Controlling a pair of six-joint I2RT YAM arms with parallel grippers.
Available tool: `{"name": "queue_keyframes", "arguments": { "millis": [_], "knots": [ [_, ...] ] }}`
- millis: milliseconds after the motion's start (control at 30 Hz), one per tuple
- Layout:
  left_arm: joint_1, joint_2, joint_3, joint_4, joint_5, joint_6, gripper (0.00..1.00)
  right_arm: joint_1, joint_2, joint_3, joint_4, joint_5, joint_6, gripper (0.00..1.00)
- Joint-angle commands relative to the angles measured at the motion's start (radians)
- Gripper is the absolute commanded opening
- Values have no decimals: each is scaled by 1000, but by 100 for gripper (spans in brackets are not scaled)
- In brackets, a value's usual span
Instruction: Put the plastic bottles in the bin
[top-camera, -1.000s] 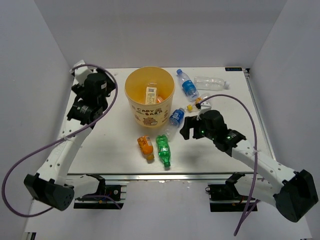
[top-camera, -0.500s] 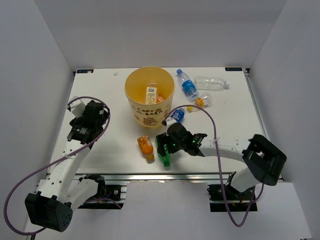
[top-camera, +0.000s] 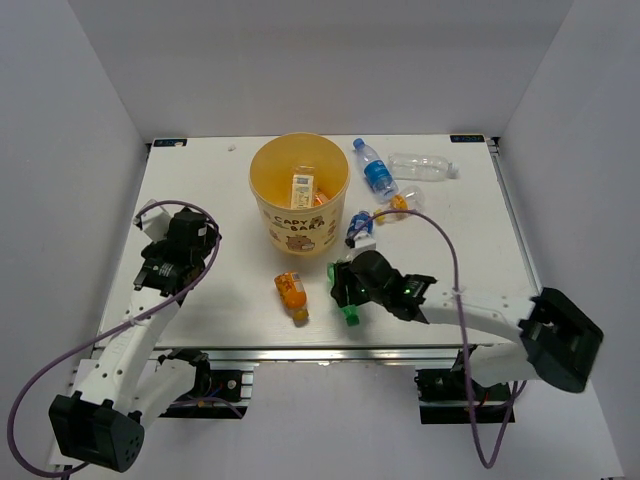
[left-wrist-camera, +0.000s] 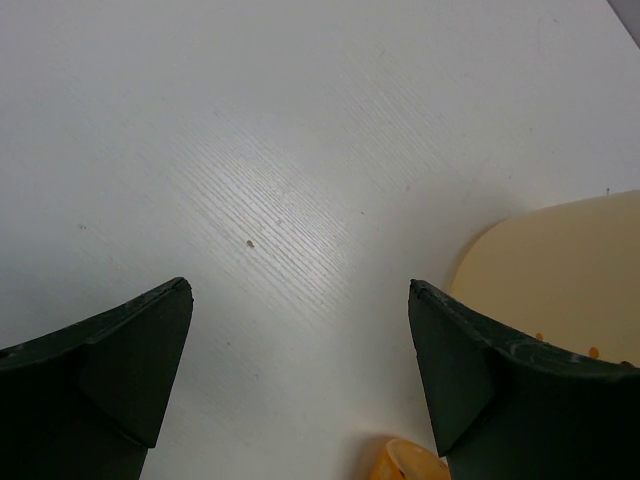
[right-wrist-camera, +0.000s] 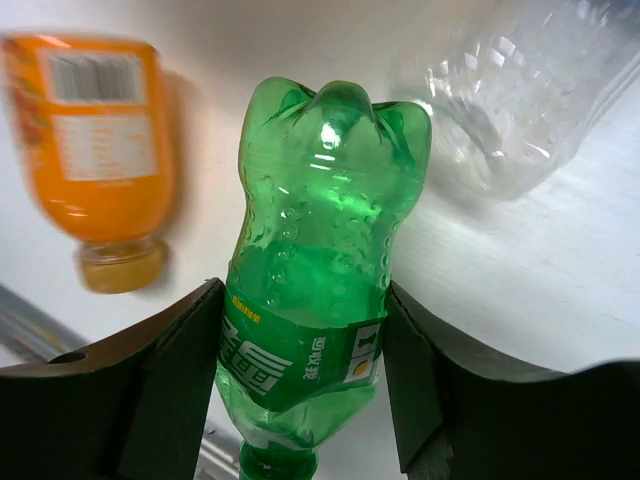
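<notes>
Clamping the green bottle (right-wrist-camera: 320, 220) at its label, the right gripper (right-wrist-camera: 302, 300) has narrowed to the bottle's width (both fingers touch it) near the desk's (left-wrist-camera: 250, 130) front edge. Beside it lie an orange bottle (right-wrist-camera: 95, 130) and a clear bottle (right-wrist-camera: 530, 90). The bin (top-camera: 262, 205) stands mid-desk, toward the back. The left gripper (left-wrist-camera: 300, 320) gapes wide over the left side, holding nothing.

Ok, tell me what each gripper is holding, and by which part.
The right gripper clamps the green bottle across its labelled band, near the neck. The left gripper is open over the table, holding nothing.
</notes>
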Motion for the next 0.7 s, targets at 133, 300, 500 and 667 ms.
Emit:
{"name": "queue_keyframes", "arguments": {
  "millis": [133, 300, 500, 667],
  "knots": [
    [4, -29, -20, 40, 34, -1, 98, -1, -343, 104, -74, 75, -166, 34],
    [4, -34, -23, 45, 41, 2, 98, -3, -394, 270, -25, 165, -329, 33],
    [4, -34, -29, 56, 63, 9, 98, -6, -217, 528, 131, 216, -556, 34],
    [4, -22, -47, 75, 84, 14, 98, -27, 29, 742, 156, 228, -585, 39]
  ]
}}
